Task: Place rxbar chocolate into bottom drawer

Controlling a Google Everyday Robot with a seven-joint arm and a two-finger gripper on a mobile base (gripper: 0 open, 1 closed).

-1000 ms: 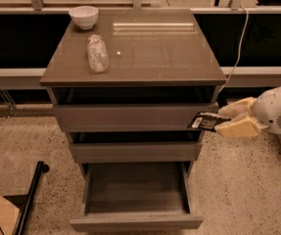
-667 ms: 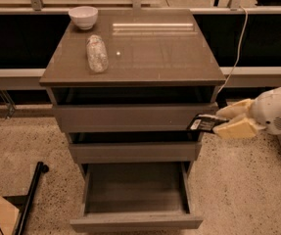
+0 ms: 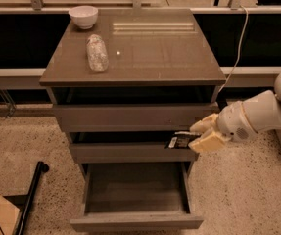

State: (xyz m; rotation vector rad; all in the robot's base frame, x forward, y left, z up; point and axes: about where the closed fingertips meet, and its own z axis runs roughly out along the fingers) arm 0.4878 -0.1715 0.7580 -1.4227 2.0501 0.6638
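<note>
Right of ctr, hand (image 3: 194,137) grips rxbar chocolate (image 3: 179,141) at front of mid drawer (image 3: 130,152); bottom drawer (image 3: 135,222) open below; plastic bottle (image 3: 97,53), white bowl (image 3: 83,16) on surface (image 3: 169,53), upper left.

Cream pincer (image 3: 195,136) beside the grey-brown cabinet (image 3: 130,117) grips black, pale-lettered rxbar chocolate (image 3: 180,141).

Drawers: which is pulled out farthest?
The bottom drawer, pulled far out; the top drawer and middle drawer barely. The gripper holds the rxbar chocolate beside the middle drawer.
</note>
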